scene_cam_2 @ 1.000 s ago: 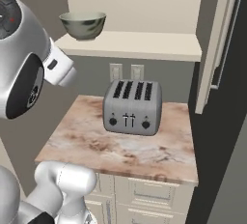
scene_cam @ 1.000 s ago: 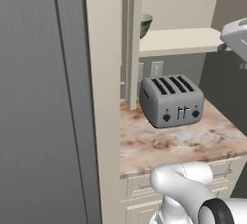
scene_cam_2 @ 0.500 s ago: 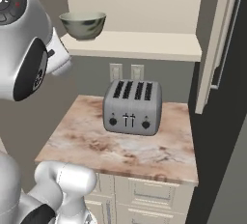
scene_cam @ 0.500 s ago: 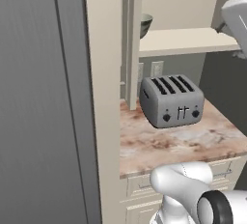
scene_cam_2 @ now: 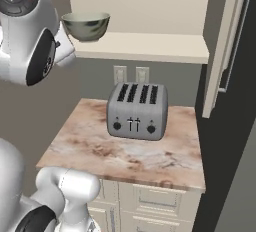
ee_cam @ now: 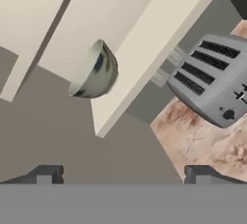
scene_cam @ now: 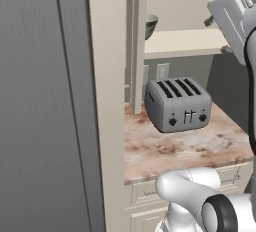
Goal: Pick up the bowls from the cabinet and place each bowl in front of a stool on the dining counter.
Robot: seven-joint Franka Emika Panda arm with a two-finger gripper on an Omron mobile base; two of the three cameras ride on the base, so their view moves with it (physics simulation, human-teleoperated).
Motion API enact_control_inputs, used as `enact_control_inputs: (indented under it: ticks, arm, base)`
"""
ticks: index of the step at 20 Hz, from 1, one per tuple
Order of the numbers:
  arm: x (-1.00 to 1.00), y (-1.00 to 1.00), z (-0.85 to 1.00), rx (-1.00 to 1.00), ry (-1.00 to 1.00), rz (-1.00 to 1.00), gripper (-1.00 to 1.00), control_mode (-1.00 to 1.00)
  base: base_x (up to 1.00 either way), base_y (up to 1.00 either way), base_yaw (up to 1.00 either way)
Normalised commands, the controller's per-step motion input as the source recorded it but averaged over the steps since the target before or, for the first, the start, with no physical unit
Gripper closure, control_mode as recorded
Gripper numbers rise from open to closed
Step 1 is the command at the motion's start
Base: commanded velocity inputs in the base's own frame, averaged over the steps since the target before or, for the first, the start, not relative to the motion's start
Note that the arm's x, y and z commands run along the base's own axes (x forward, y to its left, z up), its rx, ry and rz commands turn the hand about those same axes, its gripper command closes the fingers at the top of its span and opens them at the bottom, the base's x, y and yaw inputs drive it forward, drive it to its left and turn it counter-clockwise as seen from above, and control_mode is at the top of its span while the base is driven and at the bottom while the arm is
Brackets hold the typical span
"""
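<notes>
One bowl [scene_cam_2: 86, 26] sits on the cabinet shelf [scene_cam_2: 150, 47], upper left of the right base view. Gripper [ee_cam: 123, 175] stands fully spread, holding nothing, well apart from it. Judged step: approach. Next move calls for advancing and straddling the rim.

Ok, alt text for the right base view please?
A grey-green bowl sits on the cream cabinet shelf above a silver toaster on a marbled worktop. The white arm rises at left, just beside the bowl.
</notes>
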Motion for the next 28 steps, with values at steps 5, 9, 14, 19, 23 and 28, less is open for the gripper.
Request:
enact_control_inputs:
  ticks: [5, 9, 14, 19, 23, 28]
  arm:
    - [0.52, 0.12, 0.00, 0.11, 0.00, 0.00, -1.00, -1.00]
    - [0.33, 0.24, -0.03, 0.08, 0.05, 0.00, -1.00, -1.00]
    - [0.35, 0.18, -0.07, 0.09, 0.03, 0.00, -1.00, -1.00]
    - [0.47, 0.15, -0.02, 0.02, 0.03, 0.00, -1.00, -1.00]
    - [0.54, 0.05, -0.10, 0.00, 0.00, 0.00, -1.00, -1.00]
    - [0.50, 0.00, -0.10, 0.00, 0.00, 0.00, -1.00, -1.00]
  base:
    - [0.00, 0.00, 0.00]
    - [0.00, 0.00, 0.00]
    - [0.00, 0.00, 0.00]
    - [0.00, 0.00, 0.00]
    - [0.00, 0.00, 0.00]
    - [0.00, 0.00, 0.00]
